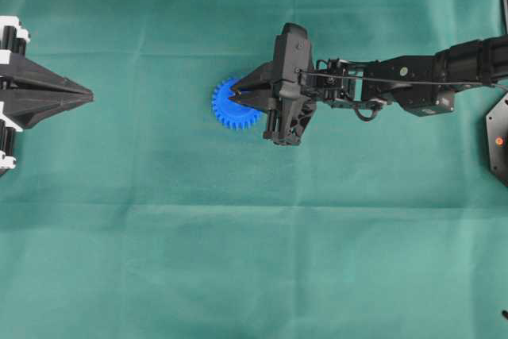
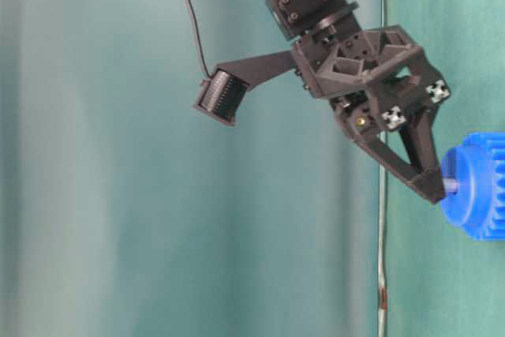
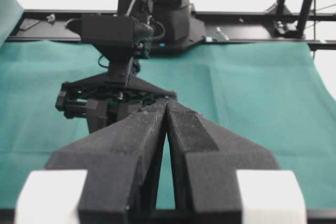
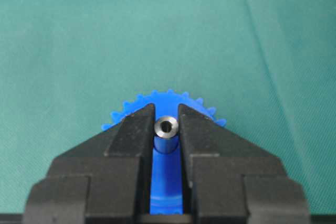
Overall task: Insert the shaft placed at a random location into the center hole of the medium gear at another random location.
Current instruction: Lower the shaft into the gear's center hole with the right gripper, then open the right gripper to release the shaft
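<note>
A: While the right gripper (image 4: 166,124) was positioned over the gear (image 1: 231,109), what did its fingers hold?

B: They were clamped on the pin (image 4: 166,132), one finger on each side. In the right wrist view the pin's shiny round end faced the camera, with the blue gear directly behind it.

A: Where was the pin relative to the gear?

B: In the table-level view the fingertips stood just off the raised hub (image 2: 458,183), and a short length of pin (image 2: 450,184) bridged the gap to the hub's middle. The centre hole itself was hidden by the pin and fingers, so insertion depth could not be determined.

A: Where did the gear lie?

B: It lay on the green cloth (image 1: 254,260) near the middle of the overhead view, partly covered by the right gripper.

A: And the left gripper (image 1: 89,97)?

B: It was at the left edge of the overhead view, well apart from the gear, fingers together and holding nothing
</note>
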`<move>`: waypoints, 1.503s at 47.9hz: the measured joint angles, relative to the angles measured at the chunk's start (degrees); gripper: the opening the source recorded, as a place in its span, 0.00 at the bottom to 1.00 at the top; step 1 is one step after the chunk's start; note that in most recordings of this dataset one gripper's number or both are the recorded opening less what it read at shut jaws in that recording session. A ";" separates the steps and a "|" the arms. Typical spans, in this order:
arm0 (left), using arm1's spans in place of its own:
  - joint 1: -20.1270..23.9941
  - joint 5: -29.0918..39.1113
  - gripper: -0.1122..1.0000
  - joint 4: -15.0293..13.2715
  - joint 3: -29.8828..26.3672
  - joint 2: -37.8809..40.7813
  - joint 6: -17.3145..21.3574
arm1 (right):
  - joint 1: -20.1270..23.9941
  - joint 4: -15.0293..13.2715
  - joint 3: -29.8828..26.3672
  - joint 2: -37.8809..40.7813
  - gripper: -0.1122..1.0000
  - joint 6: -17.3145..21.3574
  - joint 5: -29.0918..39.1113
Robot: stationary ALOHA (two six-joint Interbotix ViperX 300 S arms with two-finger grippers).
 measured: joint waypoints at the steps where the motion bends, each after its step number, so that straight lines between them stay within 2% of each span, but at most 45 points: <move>1: 0.09 0.00 0.12 -0.09 -0.09 0.00 0.09 | 0.00 0.00 -0.09 0.09 0.22 0.00 0.00; 39: 0.09 0.35 0.12 -0.09 0.00 0.00 0.00 | 0.00 0.00 -0.18 0.97 0.23 0.00 -0.18; 42: 0.09 0.26 0.12 0.00 0.00 0.09 0.00 | 0.00 0.00 -0.18 0.97 0.30 0.00 -0.18; 50: 0.09 0.35 0.12 0.00 0.00 0.00 0.00 | 0.26 -0.09 -0.18 0.97 0.71 0.09 -0.18; 52: 0.09 0.35 0.12 0.00 0.00 0.09 0.00 | 0.44 -0.09 -0.26 0.97 0.76 0.09 -0.18; 61: 0.00 0.35 0.12 0.00 0.00 0.00 0.00 | 0.53 -0.09 -0.18 0.26 0.70 0.00 -0.18; 72: 0.09 0.35 0.12 0.00 0.00 0.00 0.00 | 0.53 -0.09 -0.18 -3.60 0.70 0.00 0.00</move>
